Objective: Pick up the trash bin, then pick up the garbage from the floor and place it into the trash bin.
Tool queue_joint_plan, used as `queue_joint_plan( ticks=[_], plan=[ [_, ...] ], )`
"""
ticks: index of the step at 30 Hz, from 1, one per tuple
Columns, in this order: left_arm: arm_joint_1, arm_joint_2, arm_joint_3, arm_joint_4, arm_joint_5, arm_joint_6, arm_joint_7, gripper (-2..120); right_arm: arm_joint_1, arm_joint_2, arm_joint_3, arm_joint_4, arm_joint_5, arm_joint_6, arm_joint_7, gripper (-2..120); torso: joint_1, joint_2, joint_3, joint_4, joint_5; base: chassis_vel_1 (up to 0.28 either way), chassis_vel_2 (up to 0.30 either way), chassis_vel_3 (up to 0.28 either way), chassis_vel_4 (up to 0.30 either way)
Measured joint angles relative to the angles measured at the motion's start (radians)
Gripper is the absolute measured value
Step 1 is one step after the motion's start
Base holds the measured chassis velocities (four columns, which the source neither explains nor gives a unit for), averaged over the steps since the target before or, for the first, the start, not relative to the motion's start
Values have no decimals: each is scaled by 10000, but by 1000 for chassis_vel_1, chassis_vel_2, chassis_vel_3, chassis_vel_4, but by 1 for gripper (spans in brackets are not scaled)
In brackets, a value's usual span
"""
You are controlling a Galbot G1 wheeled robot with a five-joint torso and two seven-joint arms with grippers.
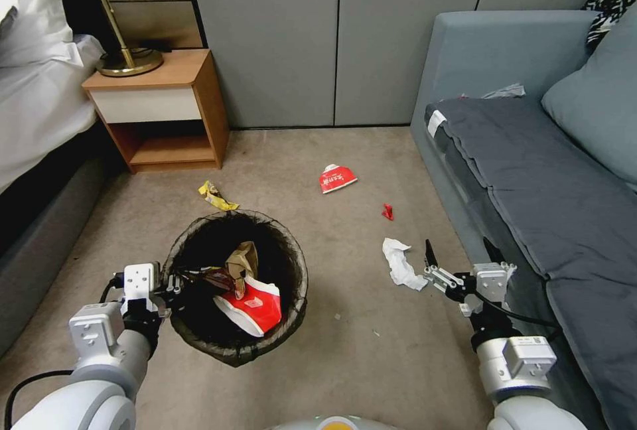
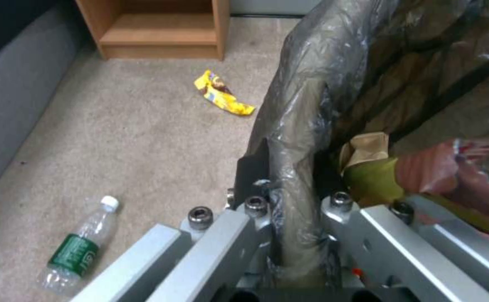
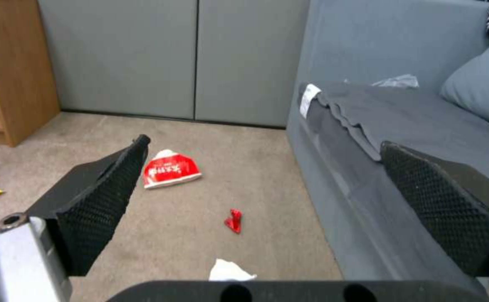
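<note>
Your left gripper (image 1: 174, 282) is clamping the trash bin (image 1: 235, 282) rim at nine o'clock. Your right gripper (image 1: 458, 252) is hovering wide open beside crumpled white paper (image 1: 400, 263); a red carton (image 1: 337, 178), its white writing unreadable, is lying at twelve on open carpet (image 1: 371, 350).

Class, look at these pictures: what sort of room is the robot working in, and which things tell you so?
Probably a bedroom: a bed, a wooden nightstand bearing a lamp, and a grey sofa.

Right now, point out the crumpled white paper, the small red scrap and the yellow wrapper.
crumpled white paper (image 1: 401, 263), head view, middle of the wad.
small red scrap (image 3: 234, 221), right wrist view, its centre.
yellow wrapper (image 2: 222, 97), left wrist view, mid-length of the wrapper.
</note>
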Motion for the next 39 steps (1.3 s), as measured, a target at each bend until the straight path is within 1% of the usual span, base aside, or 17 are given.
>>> queue_joint_plan(
  ticks=[39],
  plan=[
    [-162,-2,-25,0,-18,-22,0,1,146,161,-188,-180,-150,17,38,100,0,0,0,0,0,-79,79,85,-80]
  ],
)
